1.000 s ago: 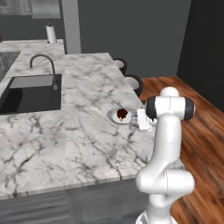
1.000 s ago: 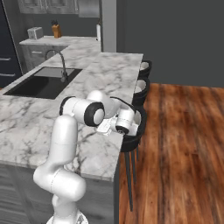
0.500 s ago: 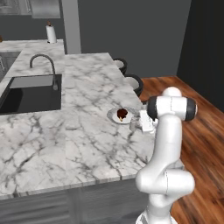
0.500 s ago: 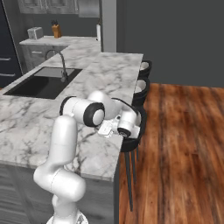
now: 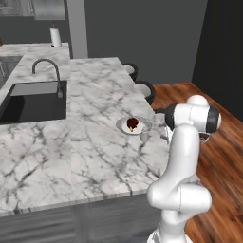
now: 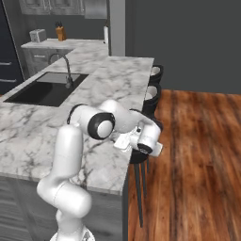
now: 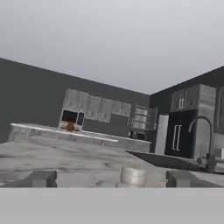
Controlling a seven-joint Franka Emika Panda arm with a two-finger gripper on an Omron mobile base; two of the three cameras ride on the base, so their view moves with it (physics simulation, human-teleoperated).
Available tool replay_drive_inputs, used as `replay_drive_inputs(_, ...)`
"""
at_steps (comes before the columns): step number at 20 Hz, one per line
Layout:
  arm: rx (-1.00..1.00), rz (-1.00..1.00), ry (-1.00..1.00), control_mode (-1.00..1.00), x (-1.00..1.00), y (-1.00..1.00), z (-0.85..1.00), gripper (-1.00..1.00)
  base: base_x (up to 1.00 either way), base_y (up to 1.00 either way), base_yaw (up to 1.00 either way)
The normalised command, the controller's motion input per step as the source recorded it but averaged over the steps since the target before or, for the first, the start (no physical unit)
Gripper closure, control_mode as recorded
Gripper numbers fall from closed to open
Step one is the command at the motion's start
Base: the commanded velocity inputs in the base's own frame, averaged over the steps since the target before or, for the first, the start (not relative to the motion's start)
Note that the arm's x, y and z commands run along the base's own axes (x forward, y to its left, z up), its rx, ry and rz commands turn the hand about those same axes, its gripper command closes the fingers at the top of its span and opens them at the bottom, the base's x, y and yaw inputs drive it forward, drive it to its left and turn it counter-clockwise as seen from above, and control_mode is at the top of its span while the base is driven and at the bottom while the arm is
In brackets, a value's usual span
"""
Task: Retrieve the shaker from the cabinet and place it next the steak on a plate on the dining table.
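Two finger tips of your gripper (image 7: pixel 106 179) stand wide apart in the hand view, with the shaker (image 7: pixel 133 175) upright between them, touching neither. From the left base view, you see the shaker (image 5: pixel 144 136) standing on the dining table (image 5: pixel 85 152) just beside the plate (image 5: pixel 124 126) with the steak (image 5: pixel 132 124). From the right base view, your arm hides the shaker.

paper-towel roll (image 5: pixel 56 36): upright on the far counter
bar stools (image 5: pixel 144 89): dark, at the counter's edge
floor (image 6: pixel 197 155): reddish-brown wood planks
knife block (image 6: pixel 60 33): orange-brown, far counter
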Motion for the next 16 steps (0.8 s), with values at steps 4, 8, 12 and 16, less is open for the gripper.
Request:
replay_drive_inputs(4,0.03,-0.02,-0.1,-1.0,-0.6,-0.2,0.97,-1.0,0.0,0.0,0.0)
replay_drive_inputs(8,-0.06,0.0,-0.07,-1.0,-0.54,0.09,1.0,-1.0,0.0,0.0,0.0)
replay_drive_inputs(12,-0.19,0.0,-0.09,-1.0,-0.7,0.47,0.97,-1.0,0.0,0.0,0.0)
replay_drive_inputs(16,-0.31,-0.05,-0.08,-1.0,-0.87,0.7,0.81,-1.0,0.0,0.0,0.0)
